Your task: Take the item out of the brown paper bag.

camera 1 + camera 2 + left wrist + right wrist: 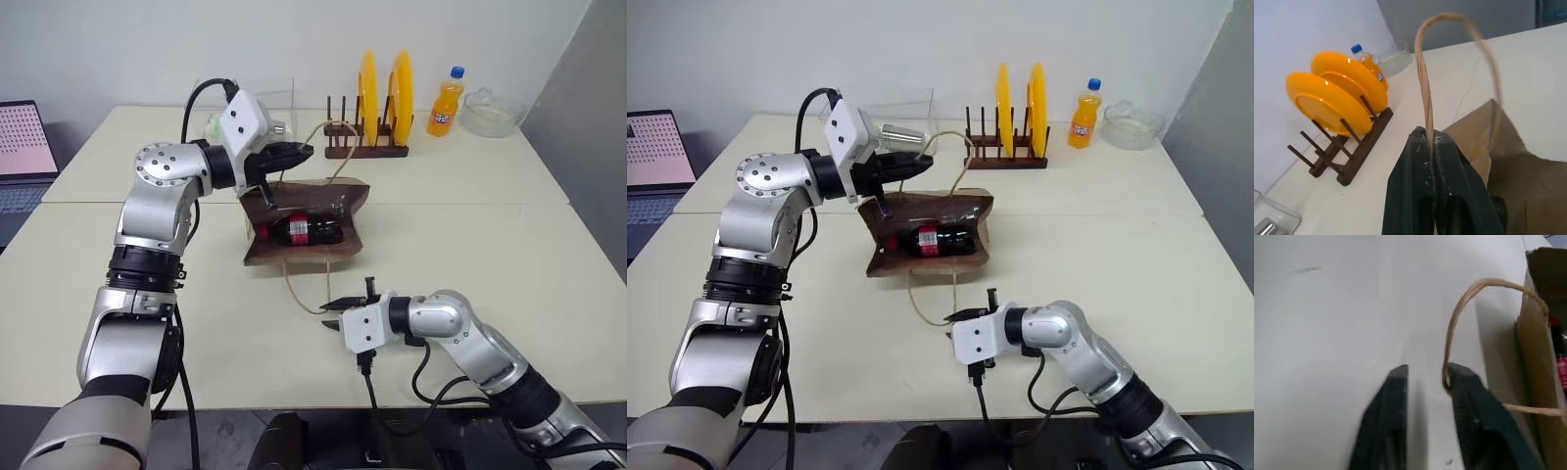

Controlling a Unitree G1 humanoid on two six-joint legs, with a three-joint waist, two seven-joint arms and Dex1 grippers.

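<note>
Pinched tight, my left gripper point(1430, 142) holds the upper cord handle point(1425, 88) of the brown paper bag point(304, 230), which hangs open just below it. Inside the bag lies the cola bottle point(306, 229) on its side. My right gripper point(1425, 377) stands with its fingers apart, one finger point(1469, 396) touching the lower cord handle point(1459, 318) — gripping nothing. From my left wrist I see the orange plates point(1332, 98) in their rack beyond my fingers; my right wrist catches the bottle's red label at the bag's mouth.
</note>
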